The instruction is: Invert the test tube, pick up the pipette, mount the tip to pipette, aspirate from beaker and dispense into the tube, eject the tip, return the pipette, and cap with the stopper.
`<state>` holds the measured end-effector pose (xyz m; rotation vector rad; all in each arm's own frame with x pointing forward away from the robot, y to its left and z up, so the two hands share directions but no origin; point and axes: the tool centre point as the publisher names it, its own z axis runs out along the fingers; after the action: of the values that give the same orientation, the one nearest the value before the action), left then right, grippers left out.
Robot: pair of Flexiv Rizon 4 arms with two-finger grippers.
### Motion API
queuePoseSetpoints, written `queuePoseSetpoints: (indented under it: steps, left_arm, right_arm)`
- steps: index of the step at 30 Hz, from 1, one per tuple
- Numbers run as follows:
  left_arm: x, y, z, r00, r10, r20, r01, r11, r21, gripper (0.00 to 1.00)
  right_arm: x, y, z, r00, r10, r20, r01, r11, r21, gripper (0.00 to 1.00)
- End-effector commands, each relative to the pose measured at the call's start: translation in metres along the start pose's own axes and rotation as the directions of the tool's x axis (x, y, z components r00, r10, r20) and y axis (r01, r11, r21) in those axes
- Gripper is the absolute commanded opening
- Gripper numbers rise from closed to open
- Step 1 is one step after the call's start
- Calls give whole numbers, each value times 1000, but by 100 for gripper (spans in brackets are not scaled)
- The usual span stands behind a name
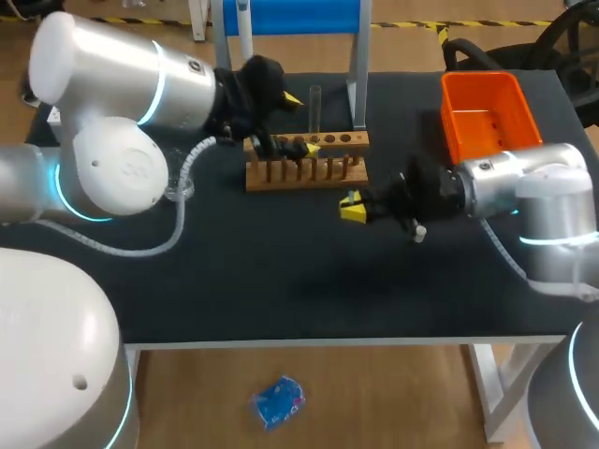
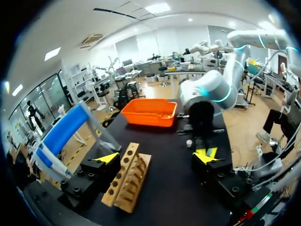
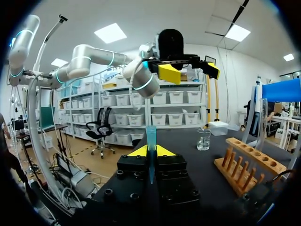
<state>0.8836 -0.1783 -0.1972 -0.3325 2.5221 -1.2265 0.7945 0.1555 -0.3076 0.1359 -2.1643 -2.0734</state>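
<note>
Standing clamped between right jaws: pipette tip (image 3: 151,146).

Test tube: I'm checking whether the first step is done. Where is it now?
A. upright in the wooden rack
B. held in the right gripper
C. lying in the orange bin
A: the test tube stands upright in the wooden rack; the right gripper is shut on a blue tip instead.

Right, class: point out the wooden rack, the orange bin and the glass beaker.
wooden rack (image 1: 351,141): head view, top board.
orange bin (image 1: 487,96): head view, inside far wall.
glass beaker (image 3: 203,139): right wrist view, glass side.
</note>
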Motion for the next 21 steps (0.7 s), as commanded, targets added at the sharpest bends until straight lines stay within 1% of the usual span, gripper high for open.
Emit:
queuePoseSetpoints:
  steps: [1,3,5,6,8,9,21]
  left_arm:
    - [-13,8,-8,999,-18,32,19,999,-32,100]
    - [-22,14,-9,998,-36,51,37,999,-20,100]
    - [-29,20,-10,996,-55,66,57,998,-28,100]
    - [-29,20,-10,996,-55,66,57,998,-28,100]
    - [-29,20,-10,996,-55,66,57,998,-28,100]
    - [-29,20,-10,996,-55,66,57,998,-28,100]
    - [-29,20,-10,996,-55,66,57,998,-28,100]
  right_arm:
    - [21,7,-20,999,-8,40,7,1000,16,0]
    - [25,7,-29,999,-14,43,13,1000,24,0]
    - [26,6,-37,999,-20,50,18,999,32,0]
    - [27,6,-45,999,-21,48,20,1000,21,0]
    - [28,5,-54,999,-20,43,19,1000,14,0]
    - [29,4,-57,999,-25,34,25,1000,-2,0]
    - [29,4,-57,999,-25,34,25,1000,-2,0]
